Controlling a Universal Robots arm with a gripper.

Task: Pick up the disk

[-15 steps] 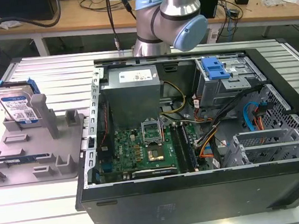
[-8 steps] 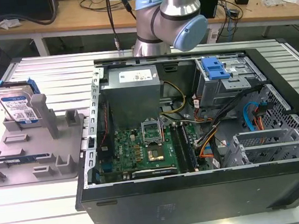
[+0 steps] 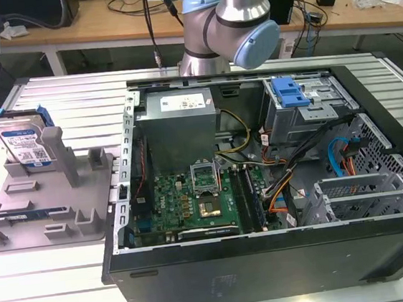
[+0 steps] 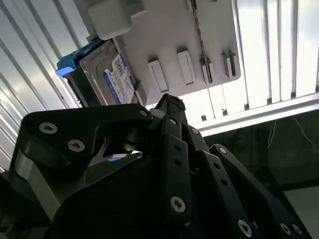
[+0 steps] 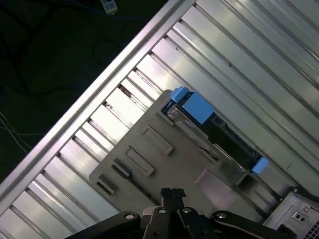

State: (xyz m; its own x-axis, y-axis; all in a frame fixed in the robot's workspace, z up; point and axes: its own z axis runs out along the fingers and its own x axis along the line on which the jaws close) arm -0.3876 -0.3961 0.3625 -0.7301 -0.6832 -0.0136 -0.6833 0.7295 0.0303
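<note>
The disk [image 3: 24, 144] is a silver hard drive with a white-and-blue label and blue side rails. It stands on edge in a slot of the grey holder stand [image 3: 55, 202] at the exterior view's left. In both wrist views my gripper [image 4: 168, 102] [image 5: 173, 191] hangs above the stand, apart from the disk [image 4: 112, 74] [image 5: 214, 132]. Its black fingertips are together with nothing between them. The disk sits off to one side of the fingertips, over the far end of the stand [image 5: 164, 159].
An open black computer case [image 3: 270, 259] fills the exterior view's middle and right, with a blue drive caddy [image 3: 289, 91] inside. The ribbed metal table [image 3: 56, 281] ends in a rail [image 5: 99, 84] close to the stand. Cluttered workbenches [image 3: 345, 6] stand behind.
</note>
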